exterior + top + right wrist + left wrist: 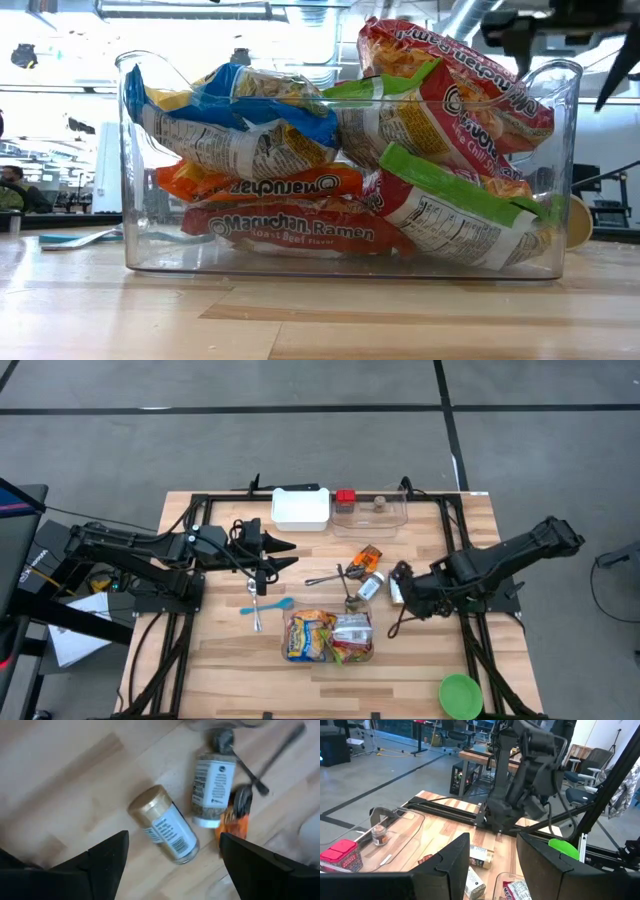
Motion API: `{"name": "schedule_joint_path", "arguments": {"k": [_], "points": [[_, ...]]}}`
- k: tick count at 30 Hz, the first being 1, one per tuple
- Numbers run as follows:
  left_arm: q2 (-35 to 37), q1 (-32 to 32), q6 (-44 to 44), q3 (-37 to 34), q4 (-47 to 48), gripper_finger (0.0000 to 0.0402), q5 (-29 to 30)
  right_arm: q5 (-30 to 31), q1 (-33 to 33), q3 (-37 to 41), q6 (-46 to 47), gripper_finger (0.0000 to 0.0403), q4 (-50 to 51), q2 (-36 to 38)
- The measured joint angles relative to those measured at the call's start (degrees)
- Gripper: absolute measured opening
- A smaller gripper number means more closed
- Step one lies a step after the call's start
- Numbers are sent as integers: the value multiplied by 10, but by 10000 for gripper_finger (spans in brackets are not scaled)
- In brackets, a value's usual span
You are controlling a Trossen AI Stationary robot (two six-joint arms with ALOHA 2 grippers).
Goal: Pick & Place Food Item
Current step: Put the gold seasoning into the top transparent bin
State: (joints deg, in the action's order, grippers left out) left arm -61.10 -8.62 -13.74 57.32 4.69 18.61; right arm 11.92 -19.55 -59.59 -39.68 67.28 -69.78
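Your right gripper point(170, 857) hangs wide open and empty over the gold-capped glass spice jar point(165, 831), presumably lining up a grasp. Two jars lie there: a white-capped one point(210, 787) sits at its nine o'clock. Your left gripper point(283, 554) waits half-open, empty, at table nine o'clock.

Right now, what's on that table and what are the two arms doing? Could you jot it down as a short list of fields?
Front bin: clear bin full of ramen packets
Table middle: two spice jars lying on their sides, apart
Back edge: white container beside a clear tray
Front right corner: green lid
Left gripper: empty, fingers apart, above the table's left part
Right gripper: open, over the gold-capped jar
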Motion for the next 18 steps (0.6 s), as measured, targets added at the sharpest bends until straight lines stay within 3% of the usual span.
{"name": "schedule_joint_path", "arguments": {"k": [12,18], "points": [[0,0,-2,0,0,159,5,-2,15,90,-20,306,-157,-6],[0,0,-4,0,-2,159,6,0,29,150,-60,307,-174,-8]]}}
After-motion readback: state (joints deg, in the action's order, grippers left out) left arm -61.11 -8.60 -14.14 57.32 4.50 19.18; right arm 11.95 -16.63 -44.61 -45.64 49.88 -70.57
